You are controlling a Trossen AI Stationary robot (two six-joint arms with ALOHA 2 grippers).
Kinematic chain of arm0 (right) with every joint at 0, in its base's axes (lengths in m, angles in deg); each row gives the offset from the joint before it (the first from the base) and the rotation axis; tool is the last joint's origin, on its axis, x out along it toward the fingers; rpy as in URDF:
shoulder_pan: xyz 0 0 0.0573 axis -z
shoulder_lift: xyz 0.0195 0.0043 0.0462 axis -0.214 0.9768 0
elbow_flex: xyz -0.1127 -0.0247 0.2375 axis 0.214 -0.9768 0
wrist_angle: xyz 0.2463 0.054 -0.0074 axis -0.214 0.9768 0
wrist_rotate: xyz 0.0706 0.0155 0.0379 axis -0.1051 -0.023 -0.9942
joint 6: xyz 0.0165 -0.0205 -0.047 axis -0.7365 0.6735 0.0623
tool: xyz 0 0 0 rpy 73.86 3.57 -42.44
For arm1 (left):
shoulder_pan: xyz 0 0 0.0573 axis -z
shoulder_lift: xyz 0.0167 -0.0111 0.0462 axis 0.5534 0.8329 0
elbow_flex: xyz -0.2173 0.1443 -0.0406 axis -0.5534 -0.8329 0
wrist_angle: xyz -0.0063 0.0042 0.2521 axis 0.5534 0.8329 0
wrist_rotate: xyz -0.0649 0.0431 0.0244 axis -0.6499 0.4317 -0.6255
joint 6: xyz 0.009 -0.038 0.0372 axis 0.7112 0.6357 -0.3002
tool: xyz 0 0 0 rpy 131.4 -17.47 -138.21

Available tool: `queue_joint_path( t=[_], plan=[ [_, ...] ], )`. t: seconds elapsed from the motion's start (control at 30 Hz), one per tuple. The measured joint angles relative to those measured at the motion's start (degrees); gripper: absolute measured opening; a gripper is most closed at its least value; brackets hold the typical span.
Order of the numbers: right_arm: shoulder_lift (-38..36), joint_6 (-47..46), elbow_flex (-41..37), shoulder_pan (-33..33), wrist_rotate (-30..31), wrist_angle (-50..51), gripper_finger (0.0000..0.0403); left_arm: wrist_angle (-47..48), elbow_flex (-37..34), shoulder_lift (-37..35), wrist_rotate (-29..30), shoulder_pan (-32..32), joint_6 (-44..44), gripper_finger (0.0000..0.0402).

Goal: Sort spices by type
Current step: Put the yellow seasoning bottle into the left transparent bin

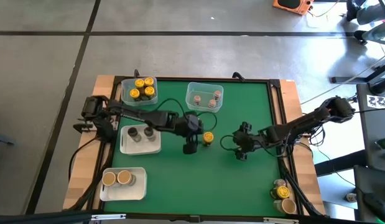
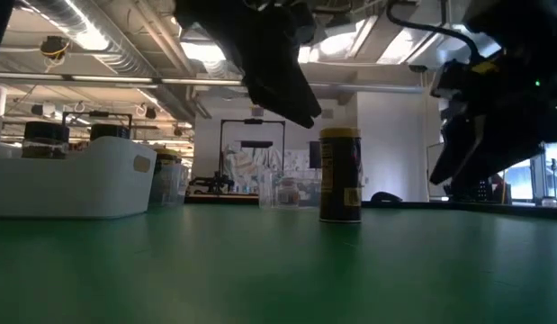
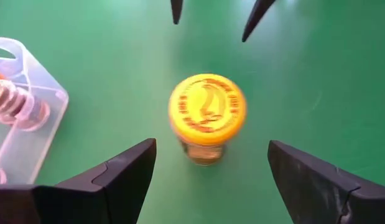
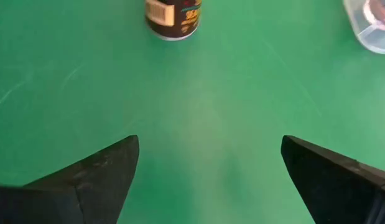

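Note:
One spice jar with a bright yellow lid [image 1: 208,137] stands upright on its base on the green mat near the table's middle; it also shows in the low view [image 2: 340,175]. My left gripper [image 1: 196,140] hangs open just left of it. In the left wrist view the jar [image 3: 207,112] is a little ahead of the gap between the fingers [image 3: 211,171], untouched. My right gripper [image 1: 241,151] is open to the jar's right, over bare mat [image 4: 208,168], with the jar [image 4: 173,15] farther ahead.
A clear tub of yellow-lidded jars [image 1: 141,90] and a clear tub of grey-pink-lidded jars [image 1: 204,96] stand at the far edge. White trays hold dark-lidded jars [image 1: 140,138] and tan-lidded jars [image 1: 122,183] on the left. More jars [image 1: 282,193] sit at the near right corner.

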Motion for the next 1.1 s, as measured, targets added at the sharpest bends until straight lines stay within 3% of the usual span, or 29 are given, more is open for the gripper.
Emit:
queue_joint_path(
  t=[0.23,0.3,0.5,0.83,0.93,1.1],
  plan=[
    [0.1,-1.4,-3.3,0.0,2.4,-7.8,0.0392,-3.8,0.1,1.6,-7.2,-4.4,-5.9,0.0308],
    [0.1,-1.1,-3.3,0.0,3.1,-8.2,0.0392,-5.5,0.1,2.8,-7.6,-5.0,-7.6,0.0308],
    [0.1,-1.1,-3.3,0.0,4.3,-8.1,0.0392,-13.4,0.1,6.4,-16.5,-6.1,-10.1,0.0308],
    [0.1,0.9,-3.3,0.0,8.5,-8.2,0.0392,-20.0,0.0,12.8,-16.8,-6.0,-9.0,0.0306],
    [0.1,2.0,-3.3,0.0,8.9,-8.3,0.0392,-20.8,0.0,13.5,-16.8,-6.0,-8.5,0.0286],
    [0.1,2.2,-3.3,0.0,8.9,-8.3,0.0392,-22.4,0.0,13.6,-16.7,-6.0,-8.0,0.0208]
  ],
)
